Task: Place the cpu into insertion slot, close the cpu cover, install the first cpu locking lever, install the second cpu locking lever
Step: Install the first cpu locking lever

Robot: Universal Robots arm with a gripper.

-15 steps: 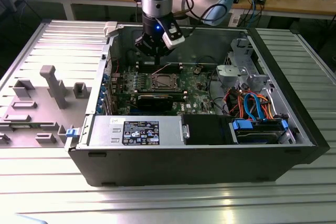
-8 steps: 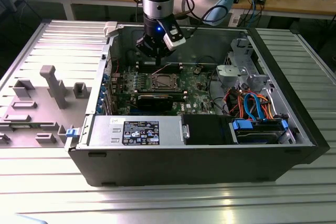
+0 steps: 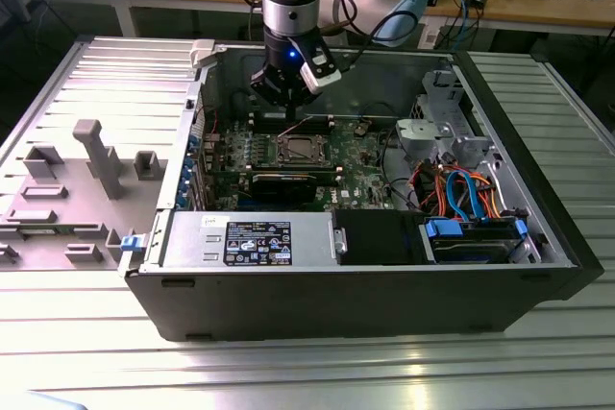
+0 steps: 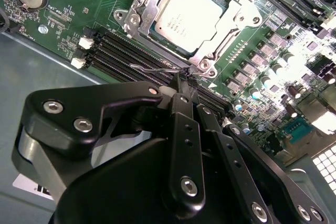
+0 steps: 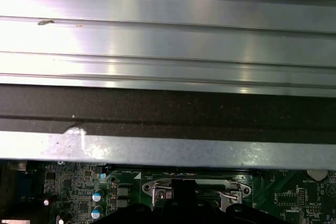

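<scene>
Black fingers [image 4: 181, 90] were closed on a thin wire locking lever [image 4: 157, 70] beside the insertion slot [image 4: 149, 11]; the cpu [image 4: 188, 15] sat seated beneath the lowered cpu cover [image 4: 231, 17], ready for latching.

The cpu [image 4: 188, 18] sits in the insertion slot [image 4: 157, 36], under the cpu cover [image 4: 223, 43]

The gripper [image 4: 185, 85] is black with silver screw heads. Just beyond its fingertips, the cpu [image 4: 187, 15] shows a pale silvery-grey top, framed by the silver-grey cpu cover [image 4: 214, 50]. The surrounding circuit board [image 4: 68, 11] is green with fine light markings. Black memory slots [image 4: 123, 53] with white end clips lie beside the gripper. Below it in the exterior view, the case [image 3: 365, 300] is dark grey, possibly black, and carries blue cables [image 3: 459, 194].
</scene>
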